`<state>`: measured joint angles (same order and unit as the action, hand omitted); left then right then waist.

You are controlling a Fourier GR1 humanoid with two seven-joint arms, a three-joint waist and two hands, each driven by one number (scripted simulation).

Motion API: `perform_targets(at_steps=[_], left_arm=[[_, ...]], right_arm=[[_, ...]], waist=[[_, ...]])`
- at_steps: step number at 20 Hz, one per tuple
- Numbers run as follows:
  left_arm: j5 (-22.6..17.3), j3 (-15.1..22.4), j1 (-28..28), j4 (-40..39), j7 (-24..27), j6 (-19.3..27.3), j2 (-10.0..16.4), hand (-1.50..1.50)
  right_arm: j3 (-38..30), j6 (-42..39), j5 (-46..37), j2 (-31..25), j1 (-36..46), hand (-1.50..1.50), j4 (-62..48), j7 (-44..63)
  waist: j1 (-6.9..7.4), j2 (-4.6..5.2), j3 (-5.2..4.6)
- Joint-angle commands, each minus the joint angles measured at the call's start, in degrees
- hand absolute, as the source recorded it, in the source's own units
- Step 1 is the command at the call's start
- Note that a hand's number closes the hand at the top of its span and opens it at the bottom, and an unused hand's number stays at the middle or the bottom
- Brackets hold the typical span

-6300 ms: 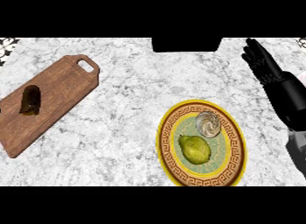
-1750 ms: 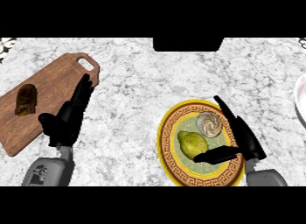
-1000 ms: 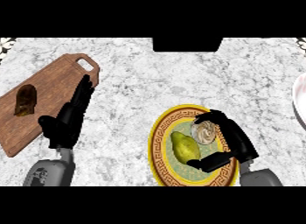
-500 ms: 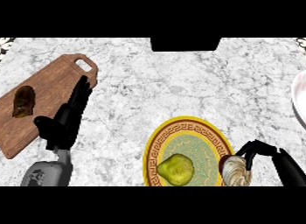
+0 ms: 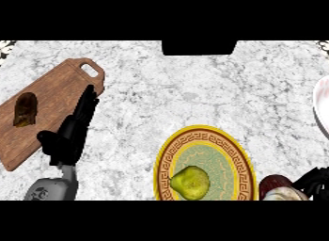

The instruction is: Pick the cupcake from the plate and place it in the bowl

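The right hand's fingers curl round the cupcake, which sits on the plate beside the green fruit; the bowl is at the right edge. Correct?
No: the head view shows the cupcake off the plate, just right of its rim, with the fingers of the right hand curled round it. Only the green fruit is on the plate. The bowl is at the right edge.

Bright, even light covers the white marble counter (image 5: 195, 94), and its grey veining shows plainly from side to side. The wooden cutting board (image 5: 56, 101) has a thin darker line along its lower right side. The left hand (image 5: 66, 139) and the right hand (image 5: 320, 183) appear as nearly flat black shapes with little shading. The pear (image 5: 189, 181) darkens toward its outline. The bowl (image 5: 328, 108) at the right edge is the brightest patch.
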<state>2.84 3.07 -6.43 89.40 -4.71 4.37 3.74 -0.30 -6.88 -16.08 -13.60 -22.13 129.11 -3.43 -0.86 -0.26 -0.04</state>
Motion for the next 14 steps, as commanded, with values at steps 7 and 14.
perform_targets(at_steps=[7, 14], left_arm=[[-2.29, -2.28, -1.02, -1.16, 0.58, -2.79, 1.90, 0.00], [-0.75, -0.75, -0.99, 1.61, -1.23, -1.25, 0.57, 0.00]], right_arm=[[-10.94, -0.80, 1.83, -6.16, 5.16, 1.50, 20.93, 24.31], [-18.36, -1.79, 8.56, -15.66, 27.63, 1.50, 13.95, 44.47]], waist=[[0.44, 0.20, -0.12], [1.23, 0.16, -0.08]])
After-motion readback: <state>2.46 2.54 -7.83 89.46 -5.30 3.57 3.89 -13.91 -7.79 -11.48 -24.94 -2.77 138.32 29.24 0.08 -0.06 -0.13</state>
